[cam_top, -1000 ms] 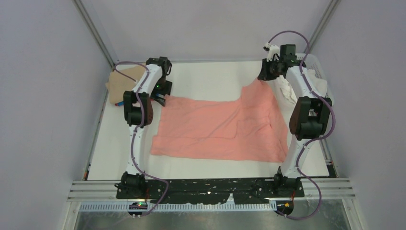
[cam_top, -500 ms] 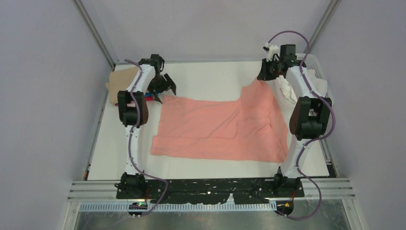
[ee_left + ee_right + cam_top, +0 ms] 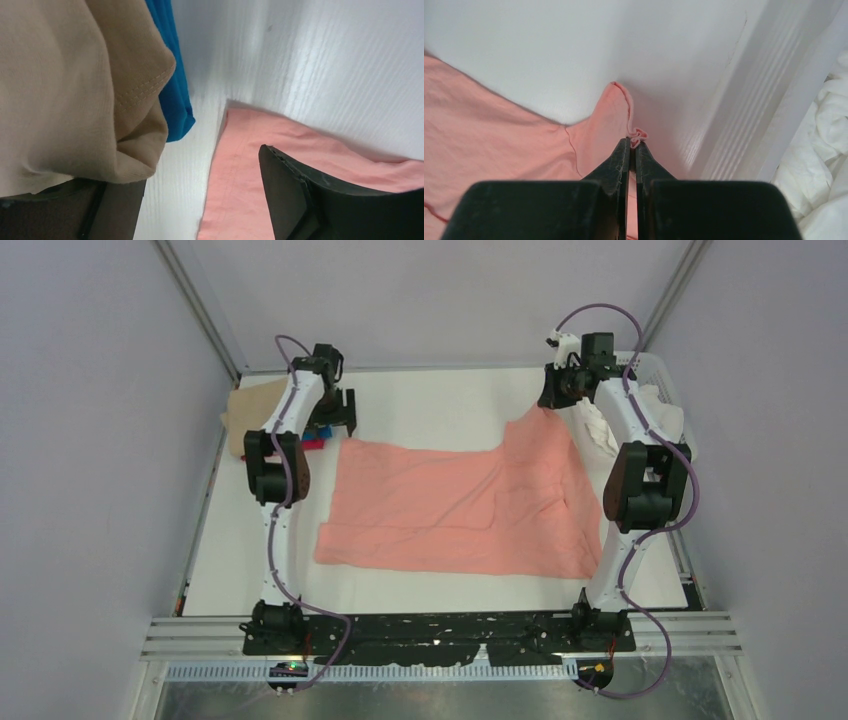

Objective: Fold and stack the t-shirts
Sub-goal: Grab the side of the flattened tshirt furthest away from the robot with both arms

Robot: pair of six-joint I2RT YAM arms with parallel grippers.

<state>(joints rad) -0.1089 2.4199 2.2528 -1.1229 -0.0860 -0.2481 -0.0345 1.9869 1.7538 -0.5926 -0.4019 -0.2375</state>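
The large salmon-pink t-shirt [image 3: 450,505] lies spread across the white table. My right gripper [image 3: 556,398] is shut on its far right corner, and a small bunch of pink fabric [image 3: 638,134] shows pinched at the fingertips of my right gripper [image 3: 633,142]. My left gripper [image 3: 335,418] hangs open just beyond the shirt's far left corner [image 3: 250,150], holding nothing. In the left wrist view my left gripper [image 3: 192,167] spans bare table and the pink hem. A tan t-shirt [image 3: 252,408] [image 3: 65,90] lies at the far left, with a blue one [image 3: 175,85] and a magenta edge [image 3: 314,441] under it.
A white lattice basket [image 3: 668,390] with white cloth [image 3: 824,165] inside stands at the far right, beside the right arm. The tan shirt hangs over my left gripper's left finger [image 3: 65,210]. A raised rail [image 3: 744,115] borders the table on the right.
My left gripper has lifted off the pink shirt's far left corner, swung toward the far edge and stands wide. The right gripper keeps its hold in the same place.
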